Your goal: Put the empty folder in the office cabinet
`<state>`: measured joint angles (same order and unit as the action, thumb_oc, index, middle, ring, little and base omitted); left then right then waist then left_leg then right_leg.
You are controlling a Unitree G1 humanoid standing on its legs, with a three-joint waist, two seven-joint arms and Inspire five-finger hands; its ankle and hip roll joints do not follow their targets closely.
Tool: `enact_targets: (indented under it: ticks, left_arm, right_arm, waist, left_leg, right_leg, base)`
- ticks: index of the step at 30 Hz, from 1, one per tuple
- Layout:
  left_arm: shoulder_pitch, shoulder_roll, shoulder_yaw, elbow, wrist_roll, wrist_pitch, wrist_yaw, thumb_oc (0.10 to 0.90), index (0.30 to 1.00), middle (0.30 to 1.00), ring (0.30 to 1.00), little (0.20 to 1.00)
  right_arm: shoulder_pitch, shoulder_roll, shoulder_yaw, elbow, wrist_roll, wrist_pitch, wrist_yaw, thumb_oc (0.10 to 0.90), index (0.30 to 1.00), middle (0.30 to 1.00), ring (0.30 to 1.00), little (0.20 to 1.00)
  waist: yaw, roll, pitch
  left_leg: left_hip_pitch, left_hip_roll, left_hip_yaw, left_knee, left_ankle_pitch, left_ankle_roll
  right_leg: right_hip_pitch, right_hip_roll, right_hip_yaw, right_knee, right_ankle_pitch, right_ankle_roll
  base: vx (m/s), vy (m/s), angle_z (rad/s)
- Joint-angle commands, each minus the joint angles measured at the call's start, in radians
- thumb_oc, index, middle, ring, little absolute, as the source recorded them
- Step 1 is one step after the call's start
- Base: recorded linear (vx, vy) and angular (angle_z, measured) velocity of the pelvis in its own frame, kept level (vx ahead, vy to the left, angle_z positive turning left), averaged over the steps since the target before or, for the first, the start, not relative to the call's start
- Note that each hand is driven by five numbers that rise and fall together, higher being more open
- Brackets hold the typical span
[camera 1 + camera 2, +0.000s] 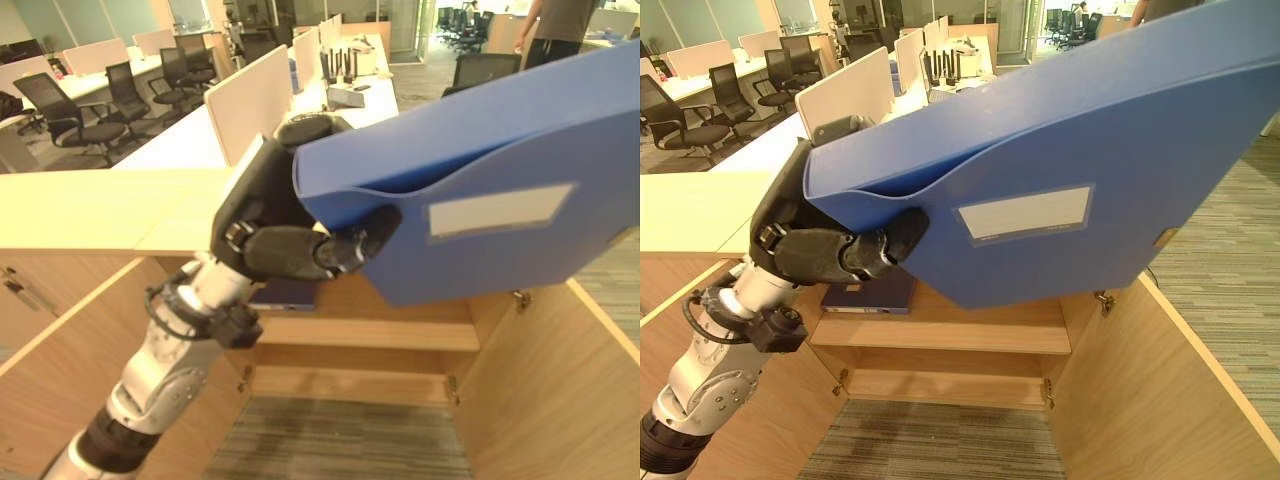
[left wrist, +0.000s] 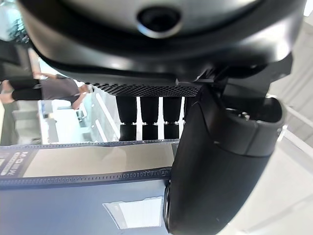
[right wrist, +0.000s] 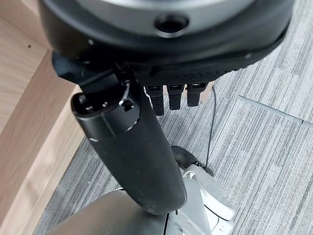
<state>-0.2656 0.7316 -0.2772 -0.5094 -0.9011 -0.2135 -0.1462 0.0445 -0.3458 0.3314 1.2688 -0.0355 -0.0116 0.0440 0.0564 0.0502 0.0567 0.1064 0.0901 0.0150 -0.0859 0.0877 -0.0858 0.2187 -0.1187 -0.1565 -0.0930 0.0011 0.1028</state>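
My left hand (image 1: 280, 240) is shut on a large blue folder (image 1: 480, 200), thumb across its front face and fingers behind its open edge. The folder is held up and tilted above the open front of the wooden office cabinet (image 1: 400, 335), with a white label (image 1: 1025, 213) facing me. In the left wrist view the thumb (image 2: 215, 171) presses on the folder (image 2: 73, 205). A dark blue item (image 1: 870, 295) lies flat on the cabinet's shelf, partly hidden behind the hand. My right hand (image 3: 137, 152) hangs over grey carpet beside a wooden panel, fingers relaxed and holding nothing.
Both cabinet doors stand swung out, the left door (image 1: 70, 370) and the right door (image 1: 560, 390), with carpet between them. The cabinet's flat top (image 1: 90, 205) runs to the left. Behind are desks with partitions (image 1: 250, 100), office chairs (image 1: 60, 110) and a standing person (image 1: 555, 25).
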Motion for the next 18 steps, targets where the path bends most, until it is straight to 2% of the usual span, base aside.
enact_targets:
  ticks: [1,5,9,18]
  left_arm:
    - [-0.215,-0.001,0.041,-0.025,-0.094,-0.067,0.006,0.4,0.3,0.3,0.3,0.3]
    - [-0.206,0.012,0.024,-0.011,-0.098,-0.048,0.003,0.4,0.3,0.3,0.3,0.3]
    - [-0.124,0.028,0.077,0.009,-0.109,-0.038,0.003,0.4,0.3,0.3,0.3,0.3]
    - [0.026,-0.052,0.16,0.075,-0.061,-0.022,0.031,0.4,0.3,0.3,0.3,0.3]
  right_arm:
    - [-0.117,0.007,0.034,0.017,-0.006,-0.018,-0.01,0.8,0.9,0.9,0.9,0.9]
    - [-0.116,0.008,0.034,0.02,-0.008,-0.015,-0.011,0.8,0.9,0.9,0.9,0.9]
    - [-0.106,0.009,0.023,0.016,-0.006,-0.015,-0.007,0.8,0.9,0.9,0.9,0.9]
    - [-0.09,0.012,-0.017,0.022,0.014,-0.009,-0.001,0.8,0.9,0.9,0.9,0.9]
  waist:
    - [0.012,-0.012,0.027]
    - [0.011,-0.011,0.029]
    - [0.014,-0.013,0.033]
    - [0.021,-0.016,0.039]
  left_leg:
    - [0.063,0.056,0.009,-0.001,-0.124,-0.03]
    - [0.064,0.055,0.012,-0.001,-0.125,-0.028]
    - [0.066,0.055,0.014,-0.001,-0.124,-0.028]
    - [0.067,0.054,0.016,-0.001,-0.127,-0.026]
  right_leg:
    - [-0.025,-0.073,-0.021,0.085,-0.078,0.057]
    - [-0.026,-0.074,-0.017,0.084,-0.077,0.058]
    - [-0.028,-0.075,-0.015,0.086,-0.076,0.057]
    - [-0.028,-0.076,-0.016,0.086,-0.077,0.057]
  base:
    - [0.0,0.0,0.0]
    - [0.0,0.0,0.0]
    - [0.0,0.0,0.0]
    - [0.0,0.0,0.0]
